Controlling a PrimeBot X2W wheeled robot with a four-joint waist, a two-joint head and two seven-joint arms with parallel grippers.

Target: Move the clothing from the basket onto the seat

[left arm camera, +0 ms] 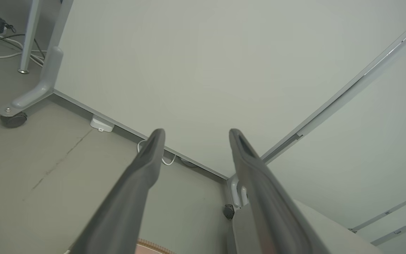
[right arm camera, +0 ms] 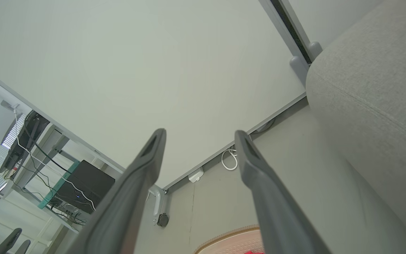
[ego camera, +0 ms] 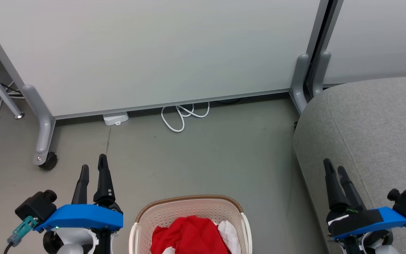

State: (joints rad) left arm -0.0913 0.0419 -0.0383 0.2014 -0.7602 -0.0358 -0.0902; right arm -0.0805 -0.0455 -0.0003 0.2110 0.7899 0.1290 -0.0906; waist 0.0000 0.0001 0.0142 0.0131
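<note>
On the grey floor (ego camera: 203, 158) before a white partition (ego camera: 153, 53), the red clothing (ego camera: 189, 233) lies in the basket (ego camera: 189, 201), beside the grey seat (ego camera: 375, 123). The left tool (ego camera: 93, 161) and right tool (ego camera: 333, 164) both gape wide, holding nothing.

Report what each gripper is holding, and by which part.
Nothing is held. The left gripper and the right gripper both stand open and empty; the clothing lies in the basket, apart from both.

Left gripper (ego camera: 93, 162) lower left, fingers (ego camera: 103, 180) apart, empty; right gripper (ego camera: 333, 165) lower right, likewise apart, empty.
</note>
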